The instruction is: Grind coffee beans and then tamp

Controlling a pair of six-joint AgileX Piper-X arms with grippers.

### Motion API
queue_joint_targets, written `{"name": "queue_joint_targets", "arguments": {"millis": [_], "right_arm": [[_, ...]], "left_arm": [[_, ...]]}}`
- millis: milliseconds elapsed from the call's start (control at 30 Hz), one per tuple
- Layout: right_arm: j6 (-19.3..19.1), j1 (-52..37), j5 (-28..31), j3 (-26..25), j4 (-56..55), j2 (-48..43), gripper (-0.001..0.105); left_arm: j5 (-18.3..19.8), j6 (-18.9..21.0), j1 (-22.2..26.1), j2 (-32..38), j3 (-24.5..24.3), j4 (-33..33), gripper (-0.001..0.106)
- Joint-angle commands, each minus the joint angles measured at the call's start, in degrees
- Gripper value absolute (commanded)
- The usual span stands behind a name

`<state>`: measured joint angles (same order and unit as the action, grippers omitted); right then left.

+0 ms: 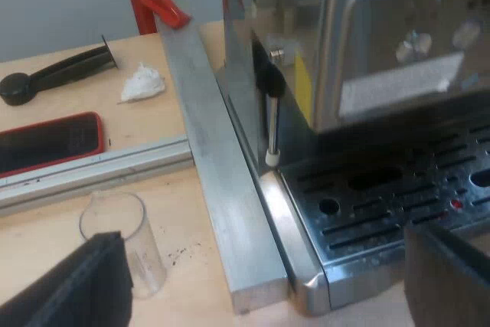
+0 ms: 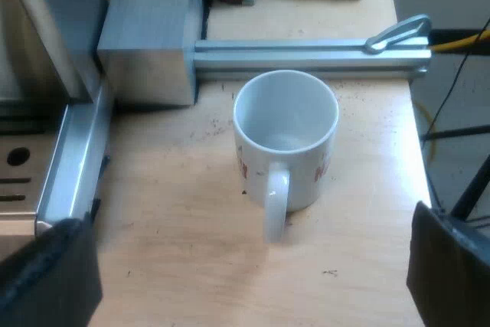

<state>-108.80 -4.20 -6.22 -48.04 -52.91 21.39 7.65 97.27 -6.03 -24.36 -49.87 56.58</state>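
The left pincer (image 1: 260,235), spread wide and empty, sits by the slotted drip tray (image 1: 398,204) of a steel espresso machine (image 1: 383,51), a clear measuring glass (image 1: 115,220) just beside one finger; the right pincer (image 2: 245,216), likewise released, hovers over a white ceramic mug (image 2: 287,112) upright on the wooden bench (image 2: 176,250); a long black tool (image 1: 53,78), perhaps a tamper, lies farther off

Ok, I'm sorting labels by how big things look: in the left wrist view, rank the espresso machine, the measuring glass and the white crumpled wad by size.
1. espresso machine: by far the largest.
2. measuring glass: next, though it stands nearer the camera, which flatters it.
3. white wad: smallest, lying farther off.
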Motion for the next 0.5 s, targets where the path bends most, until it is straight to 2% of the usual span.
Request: {"name": "queue_joint_targets", "arguments": {"millis": [33,200,400,500], "right_arm": [[-0.3,-0.1,-0.1,0.9,0.1,-4.0,0.082],[-0.3,-0.1,-0.1,4.3,-0.1,-11.9,0.082],[-0.1,-0.1,-0.1,7.2,0.0,-20.3,0.082],[2.1,-0.1,-0.2,8.8,0.0,-24.9,0.082]], "left_arm": [[-0.6,0.2,-0.3,4.4,2.6,-0.2,0.075],[-0.6,0.2,-0.3,13.3,7.3,0.8,0.075],[-0.6,0.2,-0.3,21.1,8.5,5.4,0.075],[-0.6,0.2,-0.3,24.3,8.5,8.0,0.075]]}}
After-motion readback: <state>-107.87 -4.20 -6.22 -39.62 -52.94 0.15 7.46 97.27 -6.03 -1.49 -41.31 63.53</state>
